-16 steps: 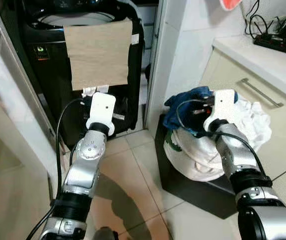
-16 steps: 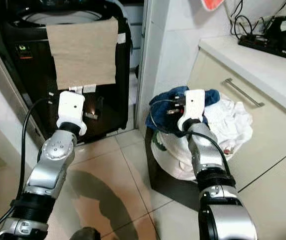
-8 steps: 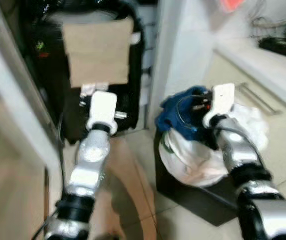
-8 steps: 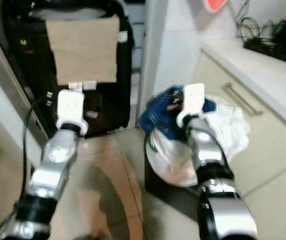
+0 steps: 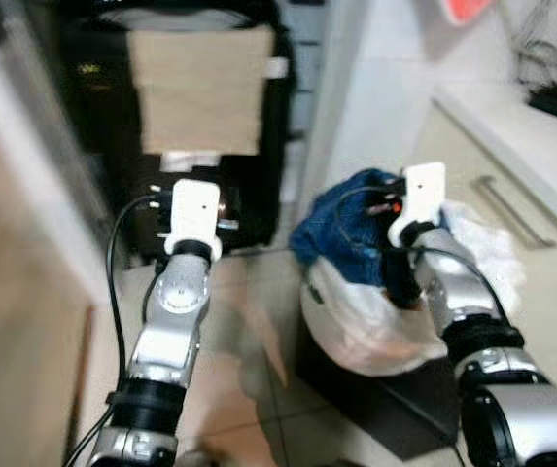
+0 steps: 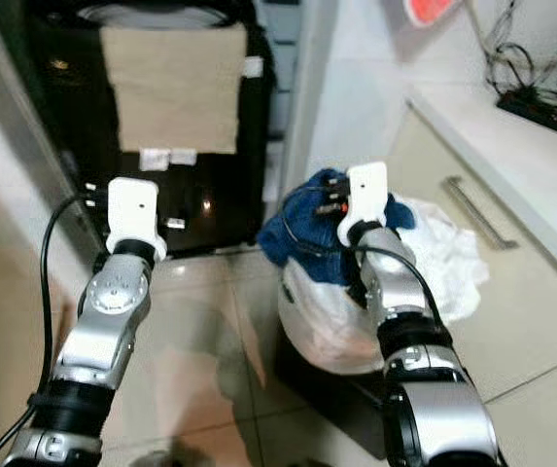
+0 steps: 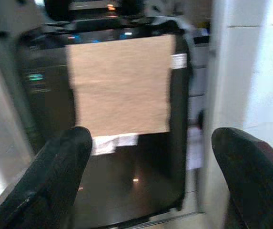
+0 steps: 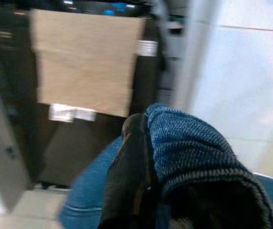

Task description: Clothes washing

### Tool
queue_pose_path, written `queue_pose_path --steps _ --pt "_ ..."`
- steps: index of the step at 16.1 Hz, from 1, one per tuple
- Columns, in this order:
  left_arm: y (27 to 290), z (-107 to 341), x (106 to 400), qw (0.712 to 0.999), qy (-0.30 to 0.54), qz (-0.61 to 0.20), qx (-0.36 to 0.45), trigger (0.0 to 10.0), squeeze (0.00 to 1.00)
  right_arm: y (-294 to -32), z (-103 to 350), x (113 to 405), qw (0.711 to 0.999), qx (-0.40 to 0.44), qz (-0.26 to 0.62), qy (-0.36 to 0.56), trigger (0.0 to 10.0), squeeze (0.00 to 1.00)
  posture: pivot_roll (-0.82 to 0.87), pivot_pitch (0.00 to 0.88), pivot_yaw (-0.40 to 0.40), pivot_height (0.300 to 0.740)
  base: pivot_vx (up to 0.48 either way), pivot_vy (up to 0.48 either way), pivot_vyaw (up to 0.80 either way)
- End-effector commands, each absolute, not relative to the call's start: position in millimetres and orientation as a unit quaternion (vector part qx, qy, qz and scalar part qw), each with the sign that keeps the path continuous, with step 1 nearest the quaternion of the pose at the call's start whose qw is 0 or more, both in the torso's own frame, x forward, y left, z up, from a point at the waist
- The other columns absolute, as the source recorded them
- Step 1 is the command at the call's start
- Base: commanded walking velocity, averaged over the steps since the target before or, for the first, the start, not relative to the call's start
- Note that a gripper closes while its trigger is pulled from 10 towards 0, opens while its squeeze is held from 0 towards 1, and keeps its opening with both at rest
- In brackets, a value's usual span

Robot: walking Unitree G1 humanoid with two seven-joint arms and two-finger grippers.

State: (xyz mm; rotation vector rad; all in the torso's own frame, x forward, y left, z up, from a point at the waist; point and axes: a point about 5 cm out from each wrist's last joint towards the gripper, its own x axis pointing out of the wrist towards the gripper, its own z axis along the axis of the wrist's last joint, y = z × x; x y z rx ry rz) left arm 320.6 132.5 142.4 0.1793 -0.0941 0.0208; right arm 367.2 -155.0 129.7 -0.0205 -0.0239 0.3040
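Observation:
A black top-loading washing machine (image 5: 113, 146) stands ahead on the left, with a brown cardboard sheet (image 5: 198, 89) hanging over its front. To the right, a black bin (image 5: 385, 399) holds a heap of white cloth (image 5: 361, 326) topped by a blue garment (image 5: 341, 229). My right gripper (image 8: 143, 162) is shut on the blue garment (image 8: 188, 143) at the top of the heap. My left gripper (image 7: 148, 143) hangs open and empty in the air in front of the machine's lower front.
A white wall corner (image 5: 375, 88) separates the machine from a beige cabinet (image 5: 540, 253) with a metal handle (image 5: 509, 209). Cables (image 5: 555, 83) lie on the white counter (image 5: 511, 122). A pale door frame (image 5: 16, 224) stands on the left. Tiled floor (image 5: 249, 360) lies between my arms.
The camera has swung and the picture has blurred. My right gripper keeps its hold on the blue garment, which now bulges further out over the bin's left side. The left gripper stays open.

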Motion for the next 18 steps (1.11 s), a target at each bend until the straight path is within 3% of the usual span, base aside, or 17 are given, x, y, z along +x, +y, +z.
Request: queue_pose_path --steps 1,3,6,11,12,13,18 --pt "132 145 319 0.994 -0.055 0.013 0.097 10.0 0.00 -153 139 371 0.987 -0.018 0.158 -0.027 0.0 0.00 0.02 0.000 -0.083 0.740 0.000 0.000 0.43" --pt "127 148 318 0.992 -0.065 -0.001 0.105 10.0 0.00 -140 172 378 0.978 0.026 0.184 -0.090 0.0 0.00 0.03 0.000 -0.084 0.740 0.000 0.000 0.43" --pt "130 147 318 0.993 -0.062 0.005 0.102 10.0 0.00 -134 199 383 0.971 0.017 0.199 -0.130 0.0 0.00 0.03 0.000 -0.085 0.740 0.000 0.000 0.43" --pt "129 148 319 0.993 -0.062 -0.025 0.102 10.0 0.00 -149 162 380 0.988 0.000 0.144 -0.061 0.0 0.00 0.03 0.000 -0.086 0.740 0.000 0.000 0.09" --pt "131 152 320 0.992 -0.071 -0.031 0.095 10.0 0.00 -155 158 379 0.991 -0.001 0.122 -0.053 8.2 0.00 0.03 0.000 -0.084 0.740 0.442 0.000 0.00" --pt "134 155 322 0.992 -0.077 -0.028 0.092 10.0 0.00 -158 155 379 0.993 -0.009 0.106 -0.050 10.0 0.00 0.02 0.000 -0.079 0.740 0.442 0.000 0.00" --pt "139 162 322 0.991 -0.095 -0.007 0.093 10.0 0.00 -153 166 377 0.989 -0.016 0.113 -0.092 10.0 0.00 0.01 0.000 -0.066 0.740 0.446 0.000 0.00"
